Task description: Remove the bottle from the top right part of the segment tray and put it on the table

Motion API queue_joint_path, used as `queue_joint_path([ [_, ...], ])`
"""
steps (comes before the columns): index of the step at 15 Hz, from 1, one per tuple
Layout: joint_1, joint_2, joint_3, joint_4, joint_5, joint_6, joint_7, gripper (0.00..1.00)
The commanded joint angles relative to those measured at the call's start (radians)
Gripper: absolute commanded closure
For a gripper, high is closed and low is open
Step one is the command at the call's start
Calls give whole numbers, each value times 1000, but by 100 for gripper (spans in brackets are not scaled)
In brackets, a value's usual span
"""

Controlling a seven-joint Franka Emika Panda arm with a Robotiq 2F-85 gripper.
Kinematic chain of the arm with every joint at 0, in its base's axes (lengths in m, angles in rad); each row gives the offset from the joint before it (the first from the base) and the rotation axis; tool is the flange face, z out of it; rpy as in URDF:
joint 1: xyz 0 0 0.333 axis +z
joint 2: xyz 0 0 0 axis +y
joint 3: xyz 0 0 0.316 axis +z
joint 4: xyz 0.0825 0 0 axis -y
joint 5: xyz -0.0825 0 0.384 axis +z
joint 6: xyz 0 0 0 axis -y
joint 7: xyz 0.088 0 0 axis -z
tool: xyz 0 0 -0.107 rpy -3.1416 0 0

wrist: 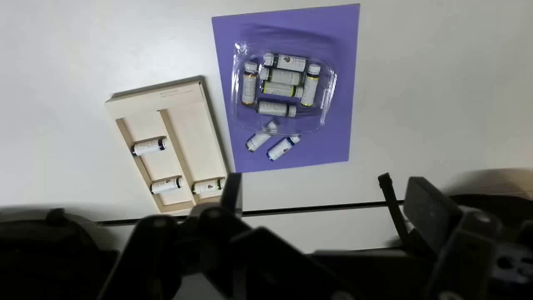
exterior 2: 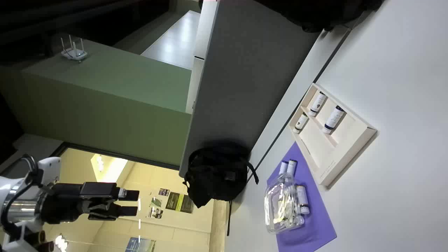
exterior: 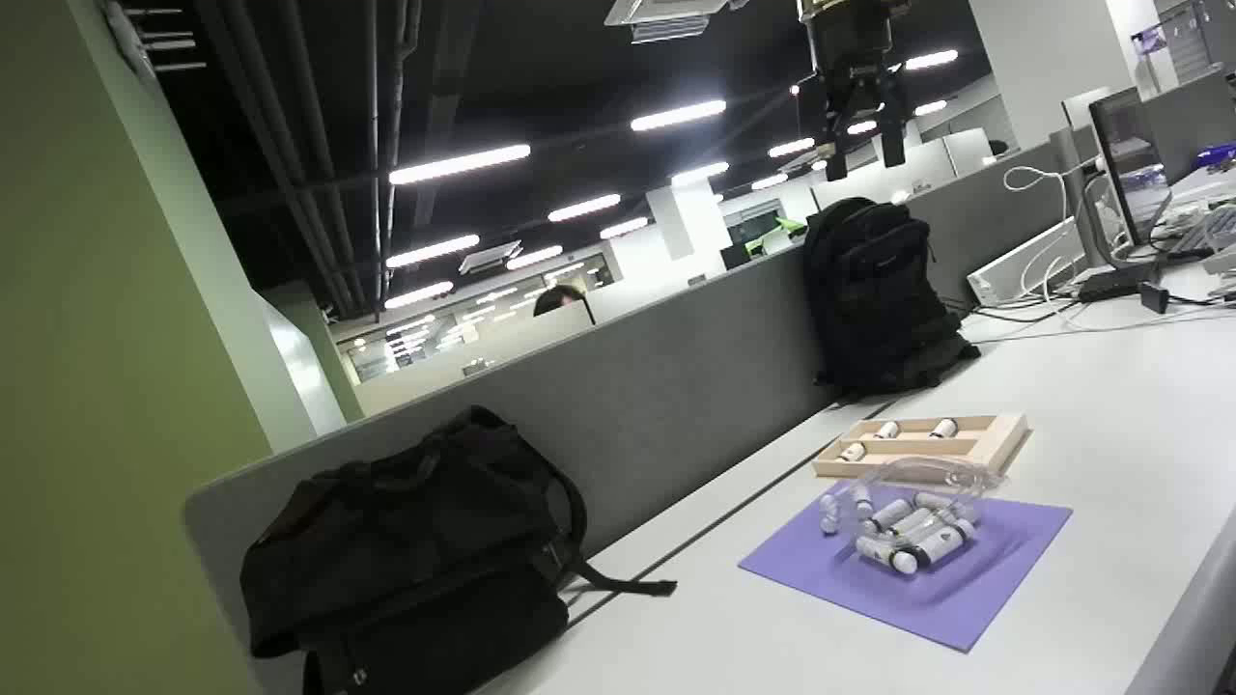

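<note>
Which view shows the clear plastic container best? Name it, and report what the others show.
The wrist view: it looks down on the clear plastic container, its whole outline plain against the purple mat. Both exterior views show it smaller and at a slant, and in an exterior view strong glare streaks its surface.

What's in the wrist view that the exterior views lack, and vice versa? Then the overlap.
Wrist view only: a top-down look onto the clear container, resolving six bottles wholly within its outline; overlap muddles them elsewhere.

Exterior only: green wall in both exterior views; a monitor in an exterior view; a white router in an exterior view.

Shared by all: the segment tray with three bottles, the purple mat, the table and the open claw.
</note>
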Motion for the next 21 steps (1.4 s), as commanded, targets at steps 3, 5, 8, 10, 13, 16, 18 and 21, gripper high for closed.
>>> queue_joint_path([
  [3,2,0,-2,2,-2,0,1,0],
  [5,2,-1,-2,2,-2,0,1,0],
  [8,2,-1,-2,2,-2,0,1,0],
  [10,2,-1,-2,2,-2,1,1,0],
  [13,-12,83,-3,45,10,49,32,0],
  [16,-41,208,7,87,0,178,89,0],
  [18,-67,317,11,129,-15,269,144,0],
  [21,-93,481,16,210,-40,386,264,0],
])
